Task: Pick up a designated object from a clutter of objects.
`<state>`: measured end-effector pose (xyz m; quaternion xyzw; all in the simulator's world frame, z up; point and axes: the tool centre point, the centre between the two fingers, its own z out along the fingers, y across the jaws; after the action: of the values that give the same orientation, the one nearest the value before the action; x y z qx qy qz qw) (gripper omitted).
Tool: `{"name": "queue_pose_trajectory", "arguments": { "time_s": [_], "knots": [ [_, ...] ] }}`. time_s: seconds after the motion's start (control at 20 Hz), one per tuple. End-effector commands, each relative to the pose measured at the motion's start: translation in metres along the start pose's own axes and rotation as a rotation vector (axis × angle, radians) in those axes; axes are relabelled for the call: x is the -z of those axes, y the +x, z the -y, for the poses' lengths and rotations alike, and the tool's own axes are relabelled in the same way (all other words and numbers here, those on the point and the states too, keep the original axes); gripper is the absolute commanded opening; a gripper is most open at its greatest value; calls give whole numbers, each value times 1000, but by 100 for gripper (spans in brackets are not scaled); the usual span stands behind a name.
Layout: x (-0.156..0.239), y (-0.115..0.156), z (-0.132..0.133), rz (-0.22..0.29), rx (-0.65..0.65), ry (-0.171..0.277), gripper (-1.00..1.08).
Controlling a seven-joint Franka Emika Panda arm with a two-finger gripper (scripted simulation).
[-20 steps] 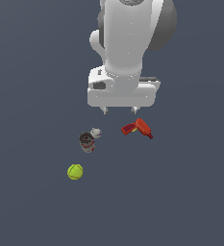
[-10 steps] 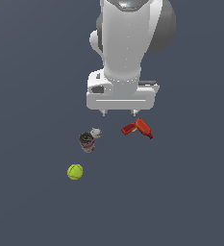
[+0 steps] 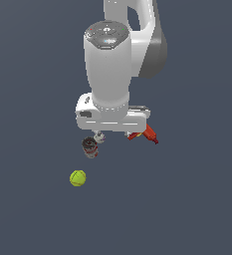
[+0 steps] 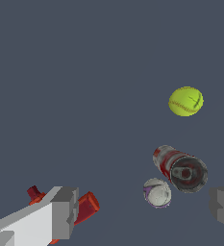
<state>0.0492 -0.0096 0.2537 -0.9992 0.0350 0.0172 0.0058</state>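
We see the tennis ball [image 3: 77, 178] alone on the desk [image 3: 197, 209], well apart from the can [image 3: 90, 147], the white round thing [image 3: 99, 137] and the red tool [image 3: 148, 134]. Our fingers [image 4: 60, 211] stand spread wide, empty, above the clutter. It looks light, springy and apt to roll; we judge a grip across its widest middle best.

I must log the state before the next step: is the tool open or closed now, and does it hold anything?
Tool: open, fingers wide apart, holding nothing. The tennis ball lies apart from it, not yet grasped.
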Motion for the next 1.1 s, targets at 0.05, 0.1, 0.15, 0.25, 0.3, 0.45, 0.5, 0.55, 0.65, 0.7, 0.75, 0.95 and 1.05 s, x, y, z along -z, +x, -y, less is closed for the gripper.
{"name": "queue_pose_trajectory", "arguments": {
  "time_s": [0.05,0.1,0.15,0.25,0.3,0.45,0.5,0.55,0.65,0.7,0.75,0.95,1.05],
  "knots": [
    [-22,21,-21,-5,-37,3,100],
    [-29,27,-28,-7,-48,3,100],
    [-36,34,-35,-9,-60,4,100],
    [-52,45,-50,-13,-83,4,100],
    [-59,50,-57,-15,-94,4,100],
    [-83,65,-80,-20,-127,3,100],
    [-91,69,-87,-22,-137,3,100],
    [-98,72,-94,-24,-147,2,100],
    [-112,78,-106,-26,-163,0,100],
    [-118,81,-112,-28,-171,0,100],
    [-123,83,-117,-29,-178,-1,100],
    [-142,89,-134,-33,-200,-4,100],
    [-149,91,-140,-34,-208,-5,100]
  ]
}}
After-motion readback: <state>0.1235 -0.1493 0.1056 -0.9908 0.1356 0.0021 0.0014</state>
